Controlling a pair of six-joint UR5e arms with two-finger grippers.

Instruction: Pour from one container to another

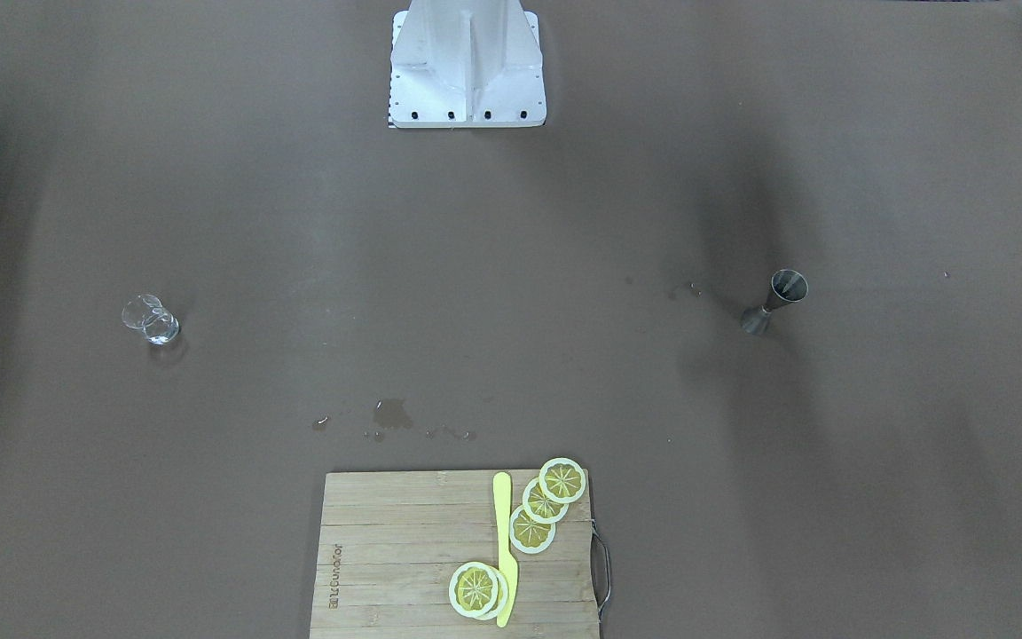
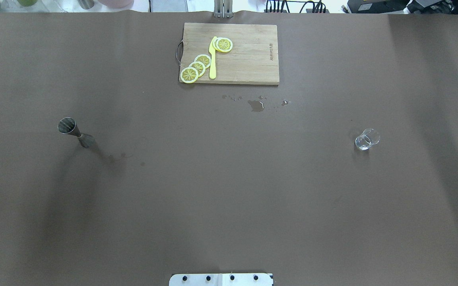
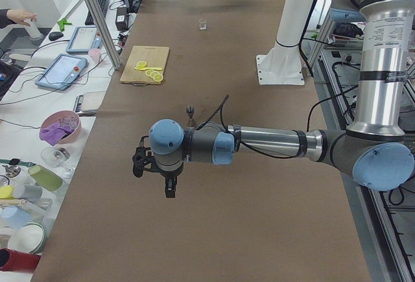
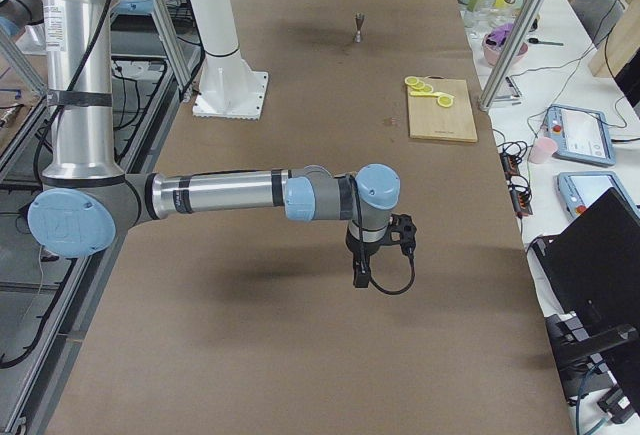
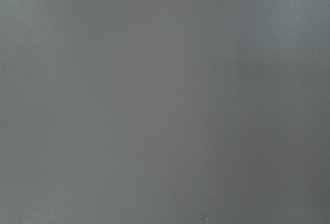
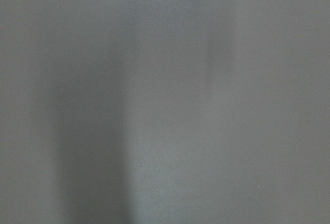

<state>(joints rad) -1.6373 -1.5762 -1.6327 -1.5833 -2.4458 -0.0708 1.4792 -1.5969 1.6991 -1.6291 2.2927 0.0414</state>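
The steel jigger (image 2: 76,133) stands upright on the brown table's left half, also seen from the front (image 1: 774,302) and from the left end (image 3: 190,109). The clear glass (image 2: 367,139) stands upright on the right half (image 1: 150,319). My left gripper (image 3: 170,188) hangs above the table, nearer the table's left end than the jigger; I cannot tell whether it is open or shut. My right gripper (image 4: 360,273) hangs over the right end, and its state also cannot be told. Both wrist views show only bare table surface.
A wooden cutting board (image 2: 249,59) with lemon slices (image 2: 197,67) and a yellow knife (image 2: 212,57) lies at the far middle edge. Small water spills (image 2: 256,105) lie in front of it. The robot base (image 1: 467,67) stands at the near edge. A person's hand (image 3: 19,16) is at the side bench.
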